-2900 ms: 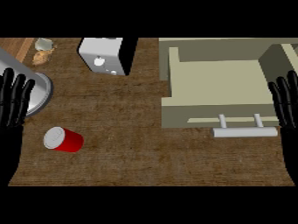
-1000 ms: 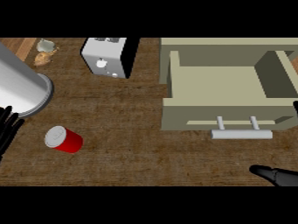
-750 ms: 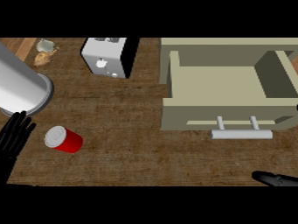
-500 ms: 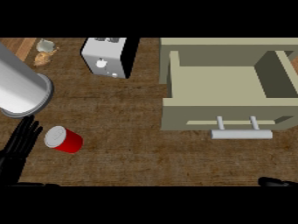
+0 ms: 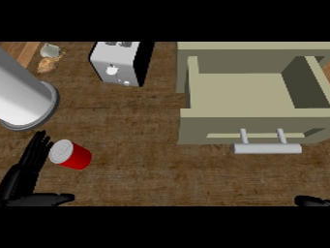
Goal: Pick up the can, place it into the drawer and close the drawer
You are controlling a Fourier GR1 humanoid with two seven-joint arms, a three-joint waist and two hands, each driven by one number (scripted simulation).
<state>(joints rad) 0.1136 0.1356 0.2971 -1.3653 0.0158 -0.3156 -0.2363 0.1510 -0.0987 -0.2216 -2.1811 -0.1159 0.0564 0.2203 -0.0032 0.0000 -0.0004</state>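
Observation:
A red can [image 5: 71, 154] stands upright on the wooden counter at the lower left, its pale end facing up. My left hand [image 5: 24, 175] is open just left of it, straight fingers reaching up beside the can's end and the thumb stretched out below it. The beige drawer [image 5: 257, 127] stands pulled open at the right, its inside bare, with a pale bar handle [image 5: 266, 147] on its front. Of my right hand only a dark tip [image 5: 317, 201] shows at the lower right edge.
A large grey cylinder [image 5: 14, 94] lies above the can at the left. A white and black toaster [image 5: 121, 63] stands at the back centre. Small crumpled items [image 5: 48, 58] sit at the back left corner. Bare wood lies between can and drawer.
My left hand has moved right, up to the can's left side. My right hand has sunk from the right edge almost out of view. The view has shifted slightly.

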